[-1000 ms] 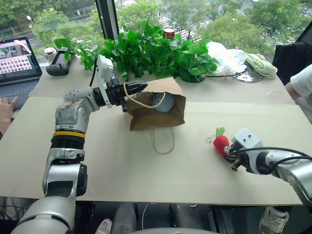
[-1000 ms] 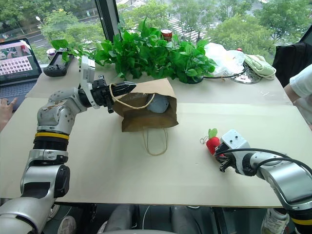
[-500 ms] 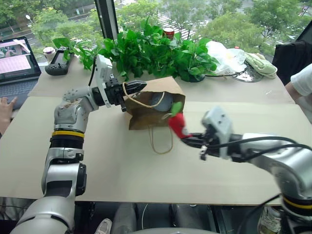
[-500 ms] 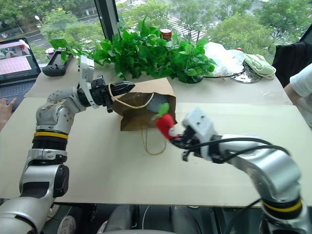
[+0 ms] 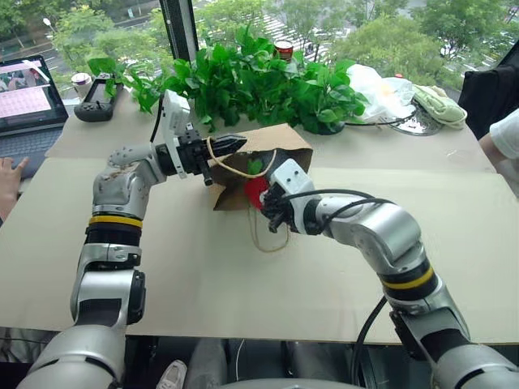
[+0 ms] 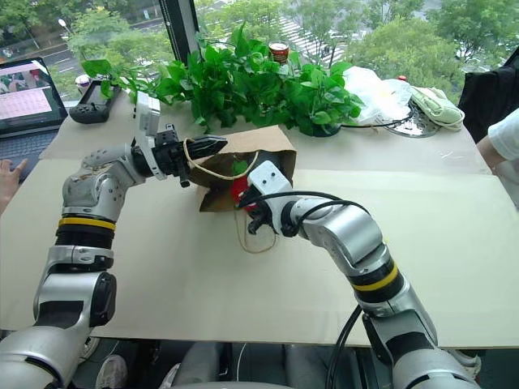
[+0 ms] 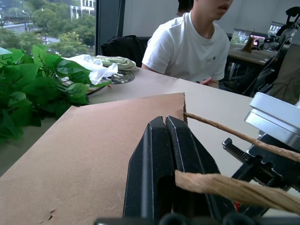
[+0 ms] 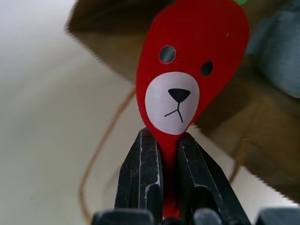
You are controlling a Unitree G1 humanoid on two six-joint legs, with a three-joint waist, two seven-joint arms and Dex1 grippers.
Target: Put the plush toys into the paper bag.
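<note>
Holding the bag mouth up, your left hand [image 5: 235, 144] clenches the cord handle [image 7: 234, 190]; right hand [image 8: 169, 185] pinches the chili [image 8: 190, 70] tip. Release short of the paper bag [image 5: 280, 139], just ahead, and it likely drops on the bench [image 5: 243, 284].

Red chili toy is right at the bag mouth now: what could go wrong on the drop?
The right gripper pinches only the narrow tip of the red chili toy, so it might twist or slip early and land on the table. The left gripper holds the paper bag open by one cord handle alone; a nudge from the right gripper could collapse the mouth.
</note>
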